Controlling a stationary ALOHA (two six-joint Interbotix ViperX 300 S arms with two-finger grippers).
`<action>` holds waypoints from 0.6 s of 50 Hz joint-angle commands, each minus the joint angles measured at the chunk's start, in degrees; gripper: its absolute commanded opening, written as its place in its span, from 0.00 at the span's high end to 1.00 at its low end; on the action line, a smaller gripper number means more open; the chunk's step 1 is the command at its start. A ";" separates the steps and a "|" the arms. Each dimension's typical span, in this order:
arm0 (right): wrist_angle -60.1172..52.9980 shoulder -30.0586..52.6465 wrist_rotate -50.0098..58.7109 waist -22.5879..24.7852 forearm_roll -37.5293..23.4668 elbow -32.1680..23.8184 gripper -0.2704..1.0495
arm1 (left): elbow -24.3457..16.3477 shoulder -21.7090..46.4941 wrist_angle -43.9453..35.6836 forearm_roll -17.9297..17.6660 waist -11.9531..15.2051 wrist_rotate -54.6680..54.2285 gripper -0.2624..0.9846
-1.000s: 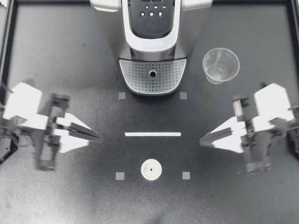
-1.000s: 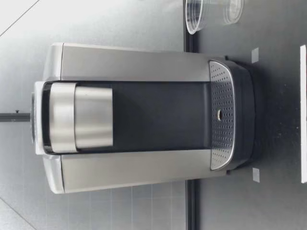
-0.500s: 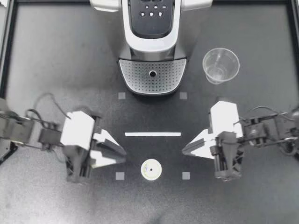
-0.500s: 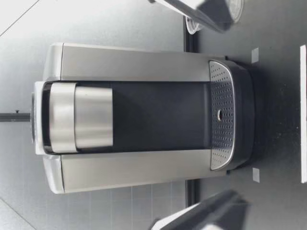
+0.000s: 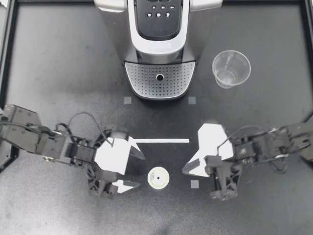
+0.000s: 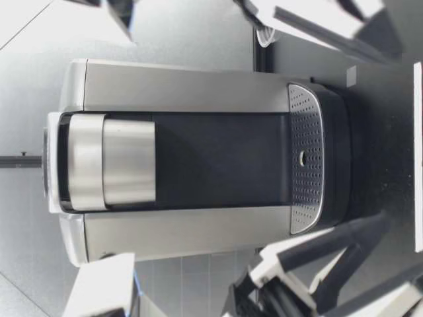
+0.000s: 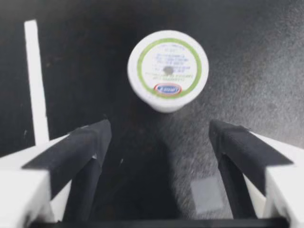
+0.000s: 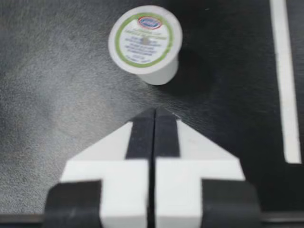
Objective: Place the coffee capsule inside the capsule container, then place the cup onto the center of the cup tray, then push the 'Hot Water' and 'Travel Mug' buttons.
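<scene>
From above, the coffee machine (image 5: 159, 49) is cut off at its back edge. You get only part of its button panel (image 5: 159, 12), and the labels are too small to read. In the low view both arms are blurred and cropped, and the right one covers nearly all of the cup.

Here is the count:
- **Capsule:** one capsule (image 5: 158, 177), standing foil-up on the table (image 5: 58, 63) between the two grippers and touching neither.
- **Cup:** one clear cup (image 5: 231, 68), upright on the table beside the machine on the right arm's side, well apart from the drip tray (image 5: 160, 78).
- **Tape:** one white tape strip (image 5: 160, 141) between the capsule and the machine.
- **Grey squares:** three grey squares (image 5: 194, 184) show from above. The left wrist view has one lying between its fingers, close to one of them.

There are two grippers:
- **Left gripper:** the left gripper (image 5: 139, 170) points at the capsule with its fingers spread wide. In its wrist view the capsule sits just ahead of the tips — not between them.
- **Right gripper:** the right gripper (image 5: 185, 171) has its fingers pressed together with nothing in them. Its tip is aimed at the capsule from the other side, near but apart.
</scene>
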 commanded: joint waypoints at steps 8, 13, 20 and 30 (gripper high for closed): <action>0.26 2.11 -0.18 0.88 -0.09 -3.69 0.78 | -2.72 1.85 -0.26 0.09 -1.05 0.97 0.19; 0.26 2.99 -0.18 0.88 0.00 -4.66 0.78 | -3.34 2.55 -0.53 0.09 -1.05 0.97 0.19; 0.18 3.60 -0.18 0.88 -0.09 -5.45 0.78 | -3.78 3.34 -0.62 0.09 -1.05 1.32 0.19; -0.09 4.75 -0.09 0.79 -0.09 -6.15 0.78 | -4.57 4.92 -1.32 0.09 -0.97 2.90 0.19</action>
